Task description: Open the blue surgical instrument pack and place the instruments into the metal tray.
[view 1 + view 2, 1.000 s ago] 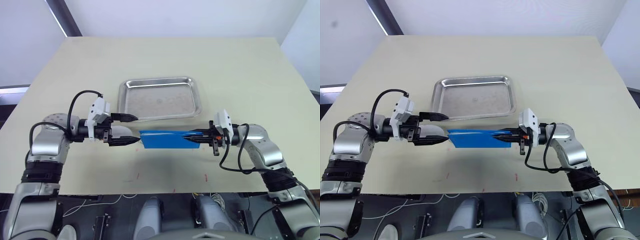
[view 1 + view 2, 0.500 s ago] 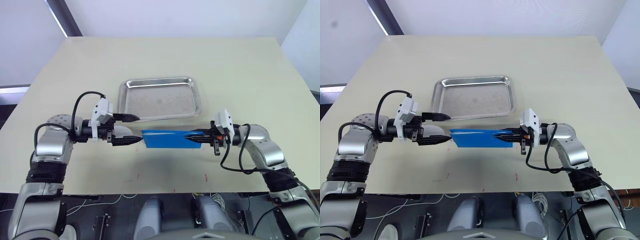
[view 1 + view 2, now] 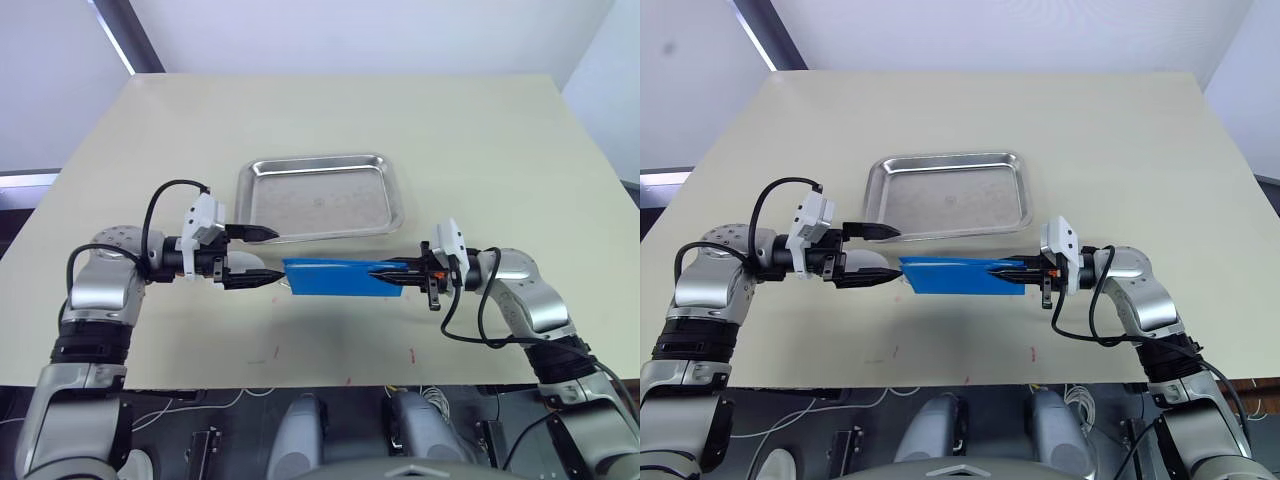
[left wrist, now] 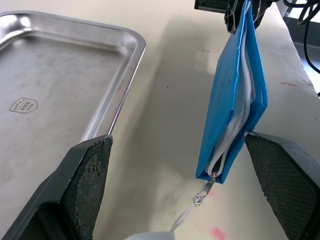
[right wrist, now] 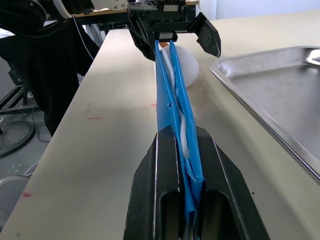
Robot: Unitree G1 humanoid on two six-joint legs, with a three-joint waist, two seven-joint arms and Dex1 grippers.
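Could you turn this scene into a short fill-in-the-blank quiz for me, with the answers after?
1. The right gripper is clamped on the ____ pack.
2. The metal tray holds ____ instruments.
3. The left gripper has its fingers ____.
4. The pack's zipper is ____.

Answers: blue; no; open; closed

The metal tray (image 3: 320, 197) lies bare just behind the blue surgical instrument pack (image 3: 335, 277), with open table around

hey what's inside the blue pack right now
The blue pack, held on edge by the right gripper, shows only a white zipper and pale lining along its seam. Any instruments inside are covered by the fabric. The metal tray holds nothing.
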